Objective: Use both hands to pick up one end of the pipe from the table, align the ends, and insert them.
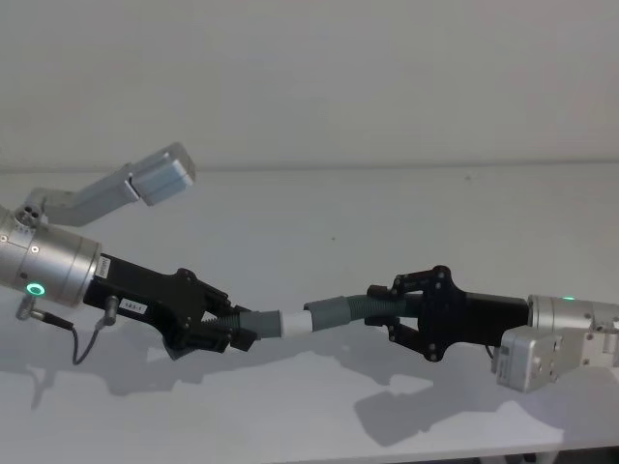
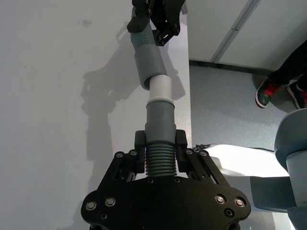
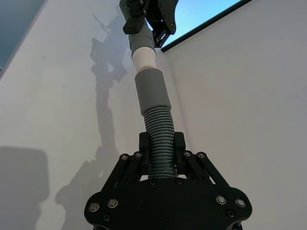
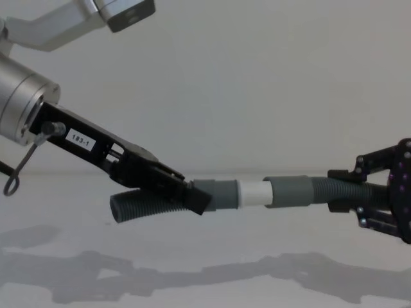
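Now: left gripper [image 1: 235,331] clenched on plug-tipped hose piece [image 4: 154,204] | right gripper [image 1: 384,307] clenched on socket hose piece [image 1: 350,309] | both aloft above table [image 1: 387,213] | white plug [image 4: 254,192] not yet seated: keep cuffs coaxial, push straight.

We're in a bare lab-style test room here: plain white table [image 1: 319,208], blank wall [image 1: 319,77] behind, grey floor [image 2: 225,100] beside it.

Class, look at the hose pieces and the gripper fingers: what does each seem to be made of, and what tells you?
Hose pieces: probably flexible matte grey plastic or rubber, ribbed, with smooth cuffs. Left gripper fingers: seemingly rigid black plastic, slight sheen, bolted.
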